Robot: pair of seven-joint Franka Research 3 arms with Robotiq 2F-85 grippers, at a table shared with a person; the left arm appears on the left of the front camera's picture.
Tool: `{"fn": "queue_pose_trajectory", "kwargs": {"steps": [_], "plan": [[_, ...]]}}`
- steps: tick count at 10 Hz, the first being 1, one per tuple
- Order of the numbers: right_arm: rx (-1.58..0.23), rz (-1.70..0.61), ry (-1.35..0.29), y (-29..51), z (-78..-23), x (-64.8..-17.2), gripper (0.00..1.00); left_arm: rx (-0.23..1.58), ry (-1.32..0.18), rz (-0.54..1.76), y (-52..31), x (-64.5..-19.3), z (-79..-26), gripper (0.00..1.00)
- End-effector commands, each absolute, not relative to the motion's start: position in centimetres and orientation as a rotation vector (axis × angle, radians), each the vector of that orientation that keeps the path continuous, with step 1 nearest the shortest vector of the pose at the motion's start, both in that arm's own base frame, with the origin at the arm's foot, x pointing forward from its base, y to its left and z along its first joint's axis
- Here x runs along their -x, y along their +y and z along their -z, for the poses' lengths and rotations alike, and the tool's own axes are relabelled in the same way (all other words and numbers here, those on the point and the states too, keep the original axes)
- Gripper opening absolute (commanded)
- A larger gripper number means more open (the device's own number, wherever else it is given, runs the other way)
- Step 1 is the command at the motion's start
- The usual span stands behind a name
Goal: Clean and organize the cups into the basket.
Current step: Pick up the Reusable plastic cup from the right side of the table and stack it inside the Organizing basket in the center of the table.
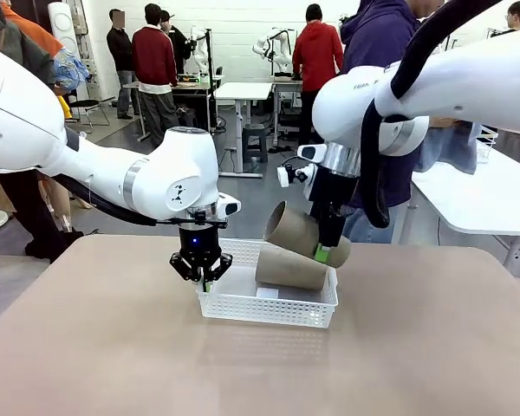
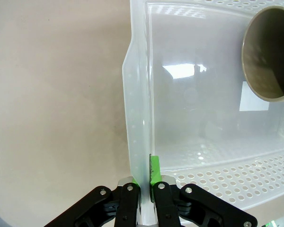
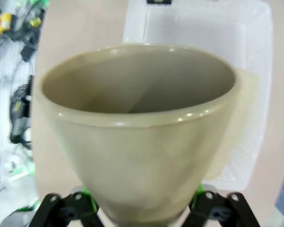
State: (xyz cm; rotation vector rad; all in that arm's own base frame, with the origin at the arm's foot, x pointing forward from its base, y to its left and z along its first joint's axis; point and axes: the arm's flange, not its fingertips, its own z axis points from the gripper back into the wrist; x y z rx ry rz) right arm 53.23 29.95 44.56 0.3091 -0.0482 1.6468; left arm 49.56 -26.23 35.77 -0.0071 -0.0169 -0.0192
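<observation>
Closest to the lens, the tan surface (image 1: pixel 113 347) carries the white lattice basket (image 1: pixel 243 305), which sits midway between the left and right edges and nearer the far edge than the near one.

At the basket's left short wall, the left end effector (image 1: pixel 203 279) points straight down. Its fingers are pressed together on that wall. In the left wrist view (image 2: pixel 143 178) one finger is outside the basket (image 2: pixel 137 109) and the green-padded one is inside, so the thin plastic is pinched between them.

Inside the basket a tan-brown lying cup (image 1: pixel 290 269) rests on its side. Its open mouth (image 2: pixel 270 56) faces the left wall and its narrow end is toward the right rim.

Just above it, over the basket's far right part, the right end effector (image 1: pixel 322 251) pinches a second tan-brown held cup (image 1: pixel 296 230) near its narrow base. This cup is tilted, mouth up and to the left. In the right wrist view the fingers (image 3: pixel 139 205) clamp both sides of the held cup's (image 3: pixel 137 123) base, with the basket (image 3: pixel 258 56) behind it.
</observation>
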Motion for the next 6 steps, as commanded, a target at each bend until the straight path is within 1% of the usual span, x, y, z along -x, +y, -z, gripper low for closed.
{"fn": "queue_pose_trajectory", "kwargs": {"steps": [1,3,6], "plan": [[-0.308,-1.670,-0.085,30.1,-43.1,-53.5,0.81,0.009,-0.022,0.019,-26.2,-49.7,-36.0,0.00],[-0.351,-1.672,-0.105,30.5,-42.2,-53.7,0.81,0.009,-0.022,0.019,-26.2,-49.7,-36.0,0.00],[-0.392,-1.669,-0.081,31.1,-40.6,-53.7,0.81,0.009,-0.022,0.019,-26.2,-49.7,-36.0,0.00]]}}
